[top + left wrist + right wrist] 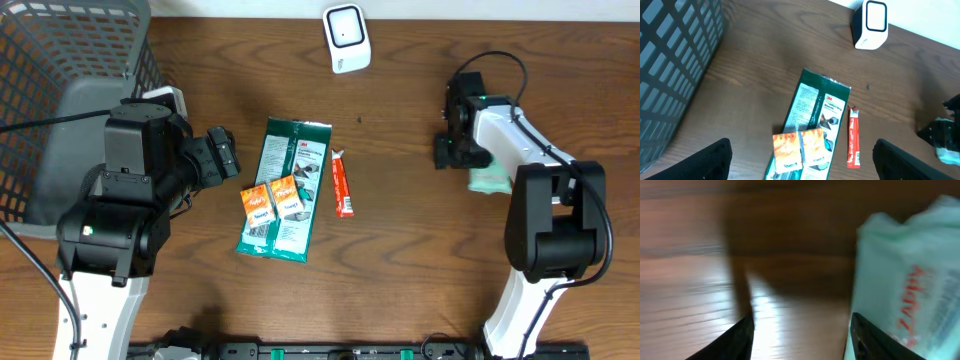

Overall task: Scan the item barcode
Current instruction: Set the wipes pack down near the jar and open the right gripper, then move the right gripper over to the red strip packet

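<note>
You have a brown wooden table (400, 250) under both arms, with a grey plastic mesh basket (60, 60) filling its far left corner.

Your left gripper (807, 165) hangs above the middle-left of the table with its fingers spread wide and nothing between them. Below it lies a long dark green printed pack (290, 160), flat and slightly tilted, in the middle of the table.

Your right gripper (800, 330) sits low at the right side of the table. Its wrist view is blurred, but you can see its two fingers standing apart with only bare wood in the gap. The pale mint-green soft pouch (490, 182) with red lettering lies just beside that gripper, at the outer side of one finger and not between the two. Whether the finger touches it, you cannot tell.

The white boxy barcode scanner (346, 38) stands at the far edge, centre, well apart from the pouch.

A thin red stick packet (342, 184) lies just beside the green pack's right edge. Two small orange sachets (258, 203) rest side by side on the pack's lower half.
</note>
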Motion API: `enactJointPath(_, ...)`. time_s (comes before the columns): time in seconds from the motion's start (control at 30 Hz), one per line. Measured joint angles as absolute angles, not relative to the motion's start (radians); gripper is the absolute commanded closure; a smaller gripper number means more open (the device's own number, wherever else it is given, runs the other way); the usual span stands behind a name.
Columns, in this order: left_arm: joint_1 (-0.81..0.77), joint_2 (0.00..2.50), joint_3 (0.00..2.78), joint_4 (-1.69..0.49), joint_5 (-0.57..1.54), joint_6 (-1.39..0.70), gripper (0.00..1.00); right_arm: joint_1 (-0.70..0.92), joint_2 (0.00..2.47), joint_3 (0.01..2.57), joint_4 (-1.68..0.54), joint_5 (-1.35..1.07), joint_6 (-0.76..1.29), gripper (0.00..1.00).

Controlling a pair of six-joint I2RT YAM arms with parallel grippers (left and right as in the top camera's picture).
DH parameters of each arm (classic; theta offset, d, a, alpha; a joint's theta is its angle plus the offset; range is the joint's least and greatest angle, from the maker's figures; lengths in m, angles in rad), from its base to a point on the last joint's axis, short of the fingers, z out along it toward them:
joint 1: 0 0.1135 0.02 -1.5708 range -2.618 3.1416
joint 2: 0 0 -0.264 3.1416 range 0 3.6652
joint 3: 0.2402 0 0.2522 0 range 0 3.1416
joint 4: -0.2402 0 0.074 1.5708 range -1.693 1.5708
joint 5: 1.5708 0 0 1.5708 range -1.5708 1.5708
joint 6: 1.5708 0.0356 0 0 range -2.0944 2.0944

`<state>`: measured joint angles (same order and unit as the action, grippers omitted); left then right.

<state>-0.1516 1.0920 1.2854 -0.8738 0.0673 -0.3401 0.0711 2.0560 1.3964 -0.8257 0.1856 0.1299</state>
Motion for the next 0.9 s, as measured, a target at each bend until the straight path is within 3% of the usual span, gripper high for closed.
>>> enactJointPath(0.3, -0.152, 1.092, 1.285, -0.874, 0.067, -0.34, 0.1, 0.017, 2.056, 1.396, -0.827, 0.185, 0.133, 0.35)
enactJointPath(0.53, -0.152, 1.092, 1.285, -0.875, 0.067, -0.34, 0.09, 0.042, 2.054, 1.399, -0.817, -0.129, 0.101, 0.21)
enactJointPath(0.7, -0.152, 1.092, 1.285, -0.874, 0.068, -0.34, 0.1, 0.109, 2.055, 1.403, -0.794, -0.37, 0.108, 0.21)
enactJointPath(0.9, -0.152, 1.092, 1.285, -0.874, 0.068, -0.34, 0.1, 0.234, 2.055, 1.403, -0.786, -0.449, 0.154, 0.21)
